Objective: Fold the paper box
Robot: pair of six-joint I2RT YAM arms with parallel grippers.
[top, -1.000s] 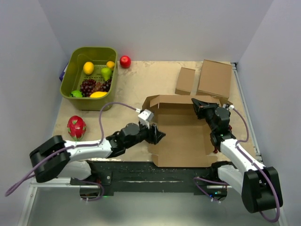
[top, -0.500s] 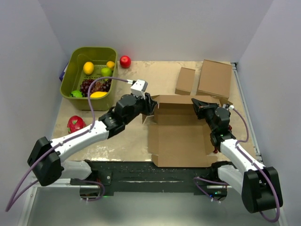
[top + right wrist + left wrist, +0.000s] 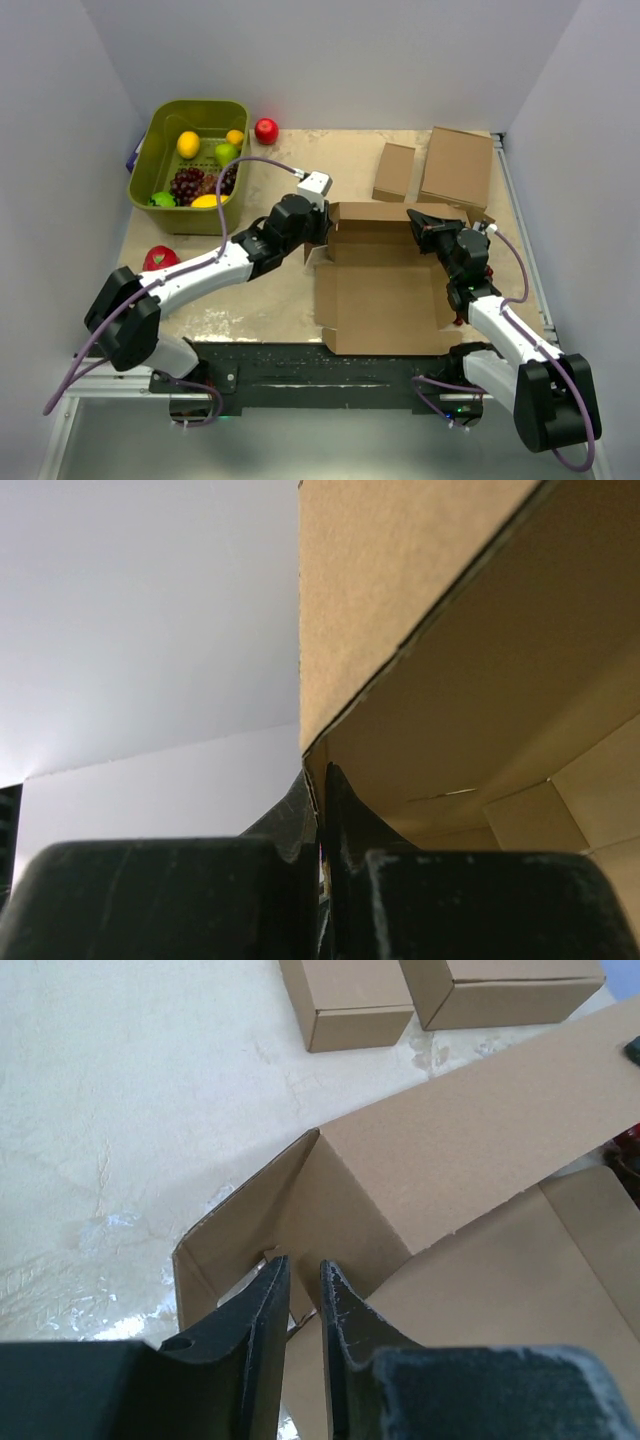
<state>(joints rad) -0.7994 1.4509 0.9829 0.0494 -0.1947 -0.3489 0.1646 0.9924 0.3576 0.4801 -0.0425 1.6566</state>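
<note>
Nearest to you, the paper box (image 3: 385,290) lies open on the table (image 3: 300,170), directly ahead of the two arm bases. Its floor is flat and its back wall stands upright.

The right gripper (image 3: 420,222) is at the top edge of the back wall, a little right of its middle. In the right wrist view, the right gripper (image 3: 320,780) has its jaws pressed together on the edge of an upright cardboard panel.

The left gripper (image 3: 318,232) reaches in from the left to the back left corner. In the left wrist view, the left gripper (image 3: 300,1265) has its jaws narrow, with only a slim gap between them. The tips sit at the short raised side flap where it meets the back wall. You cannot tell whether any cardboard lies between them.

A dragon fruit (image 3: 160,258) lies to the left, partly hidden by the left arm.

Farther back, a small narrow box (image 3: 394,172) and a medium flat box (image 3: 458,167) rest beside each other behind the paper box. At far left, a green basket (image 3: 150,140) holds fruit, and a red apple (image 3: 266,131) sits just beside its far right corner.
</note>
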